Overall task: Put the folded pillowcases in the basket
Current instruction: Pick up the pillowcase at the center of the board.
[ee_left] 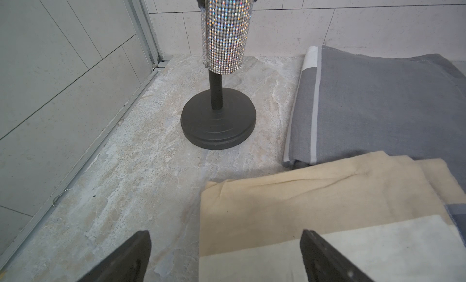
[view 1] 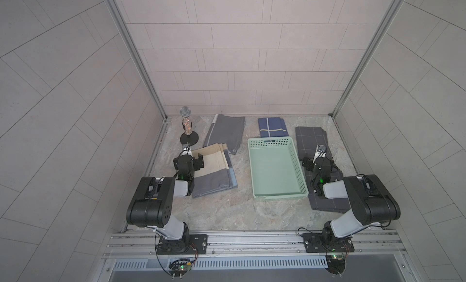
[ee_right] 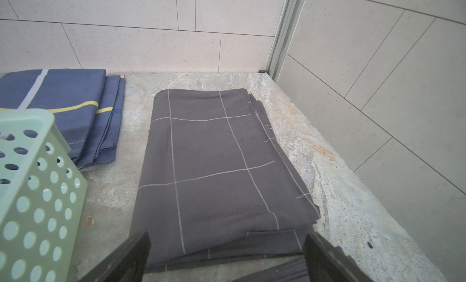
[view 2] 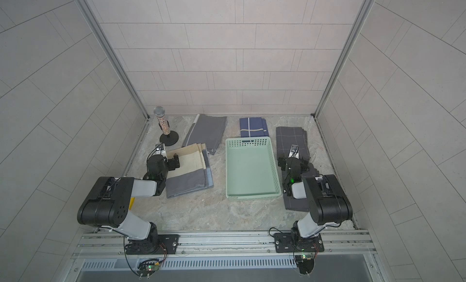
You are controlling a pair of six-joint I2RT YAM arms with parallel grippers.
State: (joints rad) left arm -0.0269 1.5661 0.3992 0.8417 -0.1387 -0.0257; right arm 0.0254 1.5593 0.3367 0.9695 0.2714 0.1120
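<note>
A sparkly microphone [view 1: 186,121] stands at the desk's [view 1: 227,207] far left corner. The left fingers [ee_left: 126,263], spread wide and gripping nothing, hover over the left edge of a cream-and-grey pillowcase [view 1: 216,167], with a grey pillowcase [view 1: 225,131] behind it. The mint basket [view 1: 274,172] sits mid-desk, with a blue pillowcase [view 1: 271,126] behind it. The right fingers [ee_right: 325,263], also wide apart, hang over a dark checked pillowcase [view 1: 309,139] by the right edge.

mic [ee_left: 224,28] — top cropped, grid cloth [view 1: 309,139] part-hidden

Glittery microphone [view 1: 186,124] upright; marbled tabletop [view 1: 227,212]
</note>
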